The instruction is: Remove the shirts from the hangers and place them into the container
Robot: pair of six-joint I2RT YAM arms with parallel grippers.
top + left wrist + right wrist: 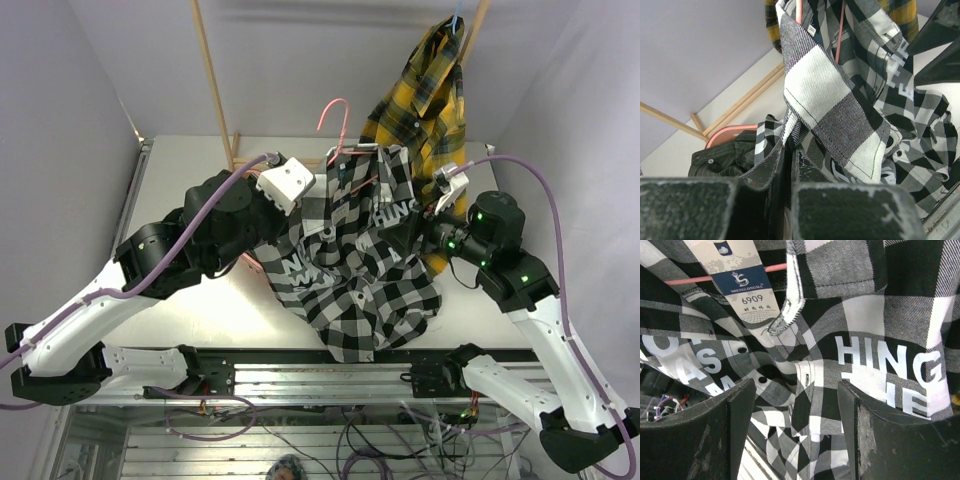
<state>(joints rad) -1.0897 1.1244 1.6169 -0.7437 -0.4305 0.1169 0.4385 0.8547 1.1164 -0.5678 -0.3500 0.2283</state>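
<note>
The black-and-white check shirt [360, 260] hangs bunched in mid-air above the near part of the table [190, 170], its lower tails draped past the table's near edge. The pink hanger [338, 112] is still inside this shirt, its hook sticking up above the collar. The left hand [790, 155] is clenched on an edge of the shirt's fabric, at the shirt's left side. The right hand [795, 400] is at the shirt's right side with its jaws spread apart. It grips nothing, and the printed cloth and a paper neck label [740, 275] lie just beyond its fingers [742, 410]. Behind and to the right of the check shirt, the yellow-and-black plaid shirt [420, 100] hangs on the light blue hanger [456, 22]. In the left wrist view the container [725, 134] shows below and left of the check shirt, with a dark garment [725, 157] at its rim.
</note>
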